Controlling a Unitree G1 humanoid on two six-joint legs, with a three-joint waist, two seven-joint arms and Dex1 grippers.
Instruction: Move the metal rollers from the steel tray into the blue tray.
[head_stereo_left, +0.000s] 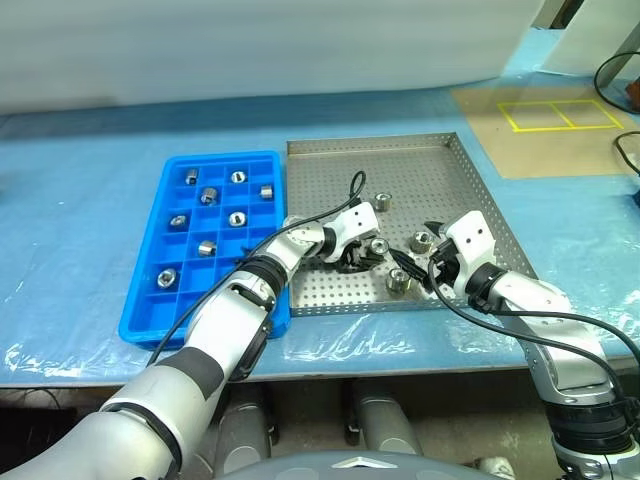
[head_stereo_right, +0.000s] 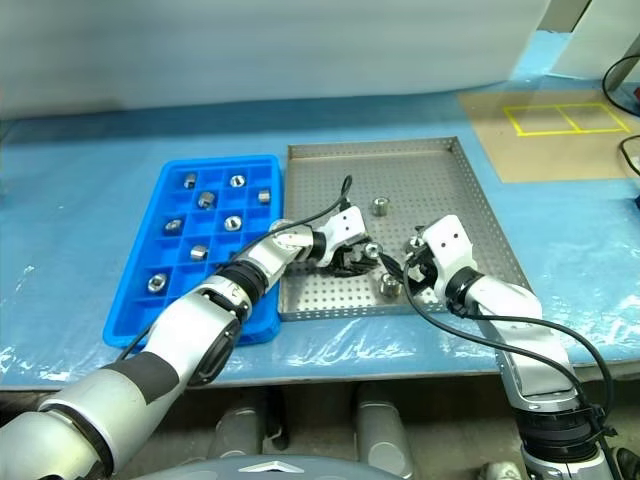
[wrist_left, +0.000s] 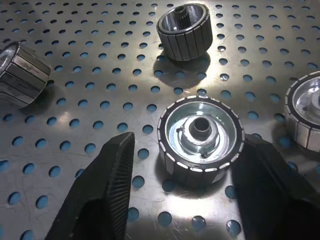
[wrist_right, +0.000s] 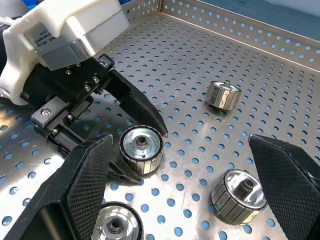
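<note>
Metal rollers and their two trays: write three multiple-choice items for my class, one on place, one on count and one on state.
1. Where is the blue tray relative to the steel tray? A on the robot's left; B on its right; C on top.
2. How many metal rollers are in the blue tray? A three; B eight; C twelve.
3. The left jaws are: A shut, empty; B open astride a roller; C lifting a roller.
Key: 1 A, the trays sit side by side. 2 B, eight compartments hold one each. 3 B, a roller stands on the steel tray between them.
</note>
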